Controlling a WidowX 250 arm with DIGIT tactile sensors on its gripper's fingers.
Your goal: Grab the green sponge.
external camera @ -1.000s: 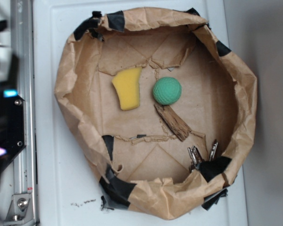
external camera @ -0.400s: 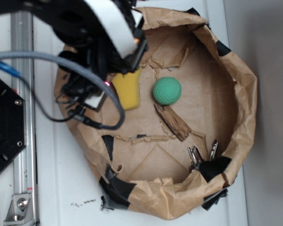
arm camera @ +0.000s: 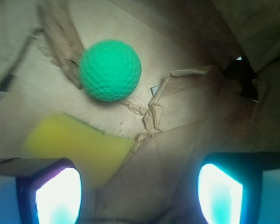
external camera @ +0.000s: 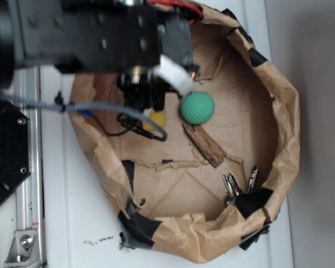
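Gripper jaws spread wide, empty, at bottom of wrist frame. Green sponge lay upper left, well clear of jaws, beyond yellow sponge, beside wood piece.

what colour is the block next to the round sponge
Yellow block beside the green sponge; clearest in the wrist view.
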